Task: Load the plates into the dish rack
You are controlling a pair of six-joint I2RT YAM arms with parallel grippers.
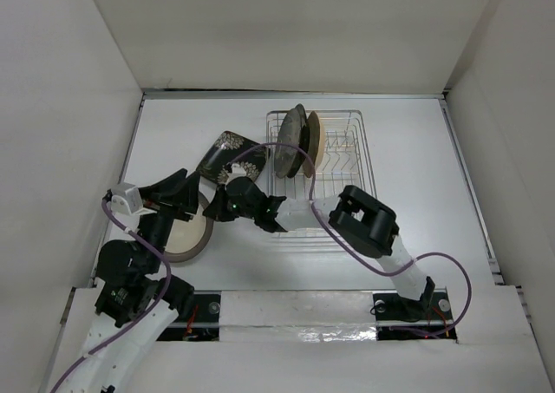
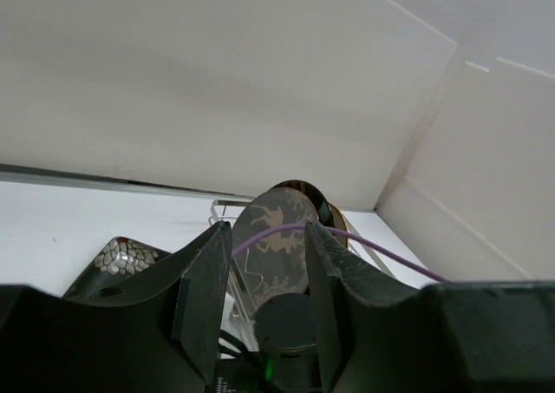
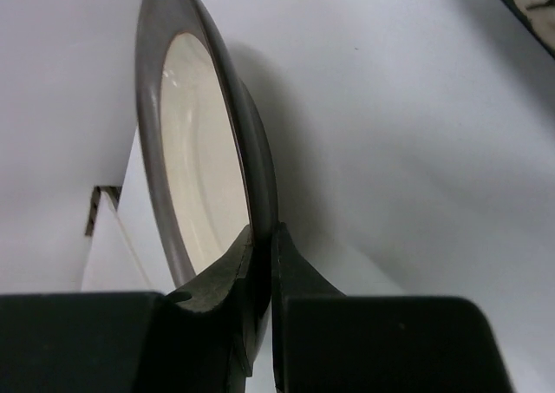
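Observation:
The chrome wire dish rack (image 1: 342, 163) stands at the back centre. In it stand on edge the dark grey deer plate (image 1: 289, 143) and, close behind it, a tan plate (image 1: 316, 137). The deer plate also shows in the left wrist view (image 2: 279, 232). The black square flowered plate (image 1: 227, 153) lies left of the rack. A cream-centred, brown-rimmed plate (image 1: 184, 235) lies at the front left. My right gripper (image 1: 217, 208) is shut on its right rim (image 3: 195, 150), the fingertips (image 3: 238, 250) pinching the edge. My left gripper (image 1: 186, 187) is open and empty above that plate's far edge.
White walls close in the table on the left, back and right. The right arm's purple cable (image 1: 442, 263) loops over the front right. The right arm's forearm (image 1: 299, 212) lies across the rack's near edge. The black square plate also shows at the left wrist view's lower left (image 2: 121, 258).

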